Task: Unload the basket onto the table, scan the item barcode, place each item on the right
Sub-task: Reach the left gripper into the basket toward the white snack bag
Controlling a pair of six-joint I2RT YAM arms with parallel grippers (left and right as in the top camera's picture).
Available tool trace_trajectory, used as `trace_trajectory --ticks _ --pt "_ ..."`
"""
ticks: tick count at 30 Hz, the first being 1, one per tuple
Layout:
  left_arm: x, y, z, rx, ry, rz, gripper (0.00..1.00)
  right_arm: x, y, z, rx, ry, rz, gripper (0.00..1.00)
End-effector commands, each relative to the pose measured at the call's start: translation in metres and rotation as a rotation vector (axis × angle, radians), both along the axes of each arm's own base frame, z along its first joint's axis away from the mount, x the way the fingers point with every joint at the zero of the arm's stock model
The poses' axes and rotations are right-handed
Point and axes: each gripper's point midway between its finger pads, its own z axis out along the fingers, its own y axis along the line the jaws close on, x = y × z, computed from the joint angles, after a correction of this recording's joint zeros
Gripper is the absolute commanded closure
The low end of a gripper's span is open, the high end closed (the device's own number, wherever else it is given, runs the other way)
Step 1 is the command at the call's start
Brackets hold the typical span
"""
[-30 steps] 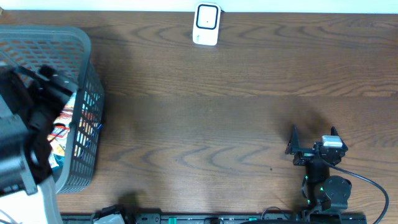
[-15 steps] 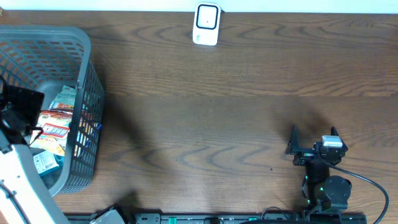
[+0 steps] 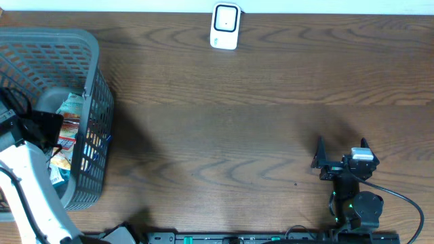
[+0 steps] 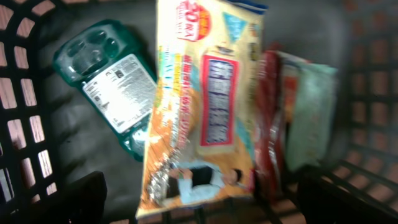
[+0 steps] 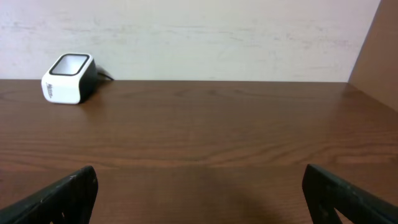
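Note:
Several items lie in the grey basket (image 3: 91, 102) at the table's left. My left gripper (image 3: 49, 129) hangs inside it, open, holding nothing. In the left wrist view its dark fingertips (image 4: 81, 199) frame a yellow snack packet (image 4: 205, 106) lying flat below. A green plastic case (image 4: 109, 81) with a white label lies to the packet's left. A red packet (image 4: 270, 124) and a pale green packet (image 4: 308, 112) lie to its right. The white barcode scanner (image 3: 225, 26) stands at the far edge. My right gripper (image 3: 342, 152) rests open and empty near the front right.
The basket's mesh walls (image 4: 25, 112) close in round the left gripper on both sides. From the right wrist, the scanner (image 5: 68, 78) shows far left against a pale wall, with bare wood between it and the open right gripper (image 5: 202, 205).
My left arm has swung over the basket and come down into it above the packets. The right arm has not moved.

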Motion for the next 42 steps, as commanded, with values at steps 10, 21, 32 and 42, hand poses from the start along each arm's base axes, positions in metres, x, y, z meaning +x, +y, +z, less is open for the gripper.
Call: trace_trajectory --ticks 10,21,32,42 --pt "-0.009 0.017 -0.069 -0.116 0.202 0.033 0.02 0.000 0.003 0.000 -0.007 0.000 0.012 0.01" --pt "-0.015 0.033 -0.101 -0.088 0.336 0.022 0.02 0.000 0.003 0.000 -0.007 0.000 0.012 0.01" --pt "-0.008 0.038 -0.122 -0.054 0.280 0.025 0.02 0.000 0.003 0.000 -0.007 0.000 0.012 0.01" --pt "0.010 0.036 -0.132 -0.058 0.198 -0.052 0.76 0.000 0.003 0.000 -0.007 0.000 0.012 0.01"
